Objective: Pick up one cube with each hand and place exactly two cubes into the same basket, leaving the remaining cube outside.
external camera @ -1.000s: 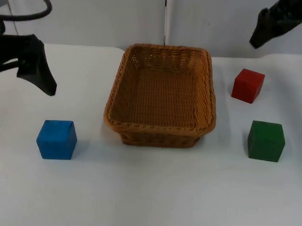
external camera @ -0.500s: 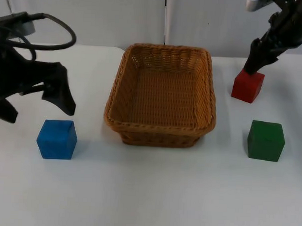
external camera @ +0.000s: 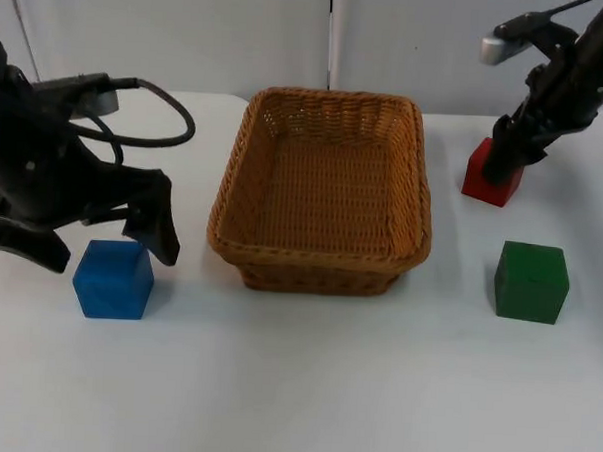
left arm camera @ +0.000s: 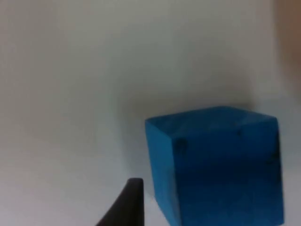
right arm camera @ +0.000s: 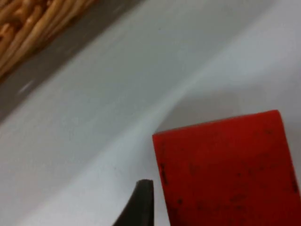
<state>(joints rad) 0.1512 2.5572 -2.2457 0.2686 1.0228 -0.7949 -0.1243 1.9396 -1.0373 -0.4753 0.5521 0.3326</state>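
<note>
L gripper (external camera: 93, 239) straddled blue cube (external camera: 113, 279), jaws apart; R gripper (external camera: 502, 163) at red cube (external camera: 493, 184), fingers unclear; center before squeezing.

A fixed overhead camera looks down and forward across the white table (external camera: 304, 386) toward the grey wall (external camera: 190, 31), taking in the basket (external camera: 323, 192) and all three cubes. The left wrist camera sits close above the blue cube (left arm camera: 216, 165), also seen from overhead (external camera: 113, 279). The right wrist camera hangs just as near the red cube (right arm camera: 225, 169), shared with the overhead view (external camera: 488, 184), the basket's edge (right arm camera: 33, 28) beside it.
</note>
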